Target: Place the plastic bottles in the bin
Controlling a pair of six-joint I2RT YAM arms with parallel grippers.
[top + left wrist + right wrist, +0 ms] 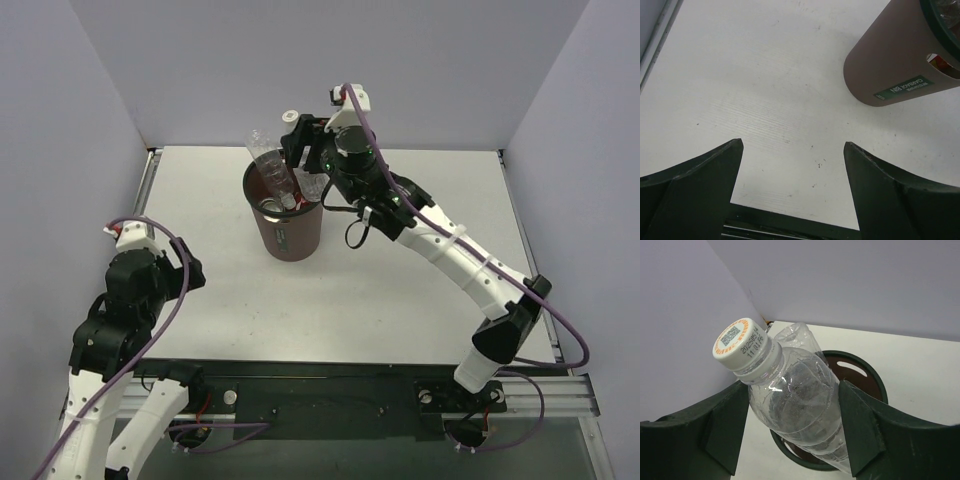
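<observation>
The dark brown bin (290,238) stands on the table at mid-back, with clear plastic bottles in it; one long bottle (266,156) sticks out over its rim. My right gripper (792,385) is shut on a clear crinkly bottle (800,405) with a white cap (739,342), held tilted above the bin's opening (875,376). In the top view this gripper (300,142) is at the bin's far rim, the cap (291,116) pointing away. My left gripper (793,147) is open and empty over bare table, the bin (890,60) ahead to its right.
White walls enclose the table at the back and on both sides. The left arm (135,275) is folded at the near left. A dark rail (330,385) runs along the near table edge.
</observation>
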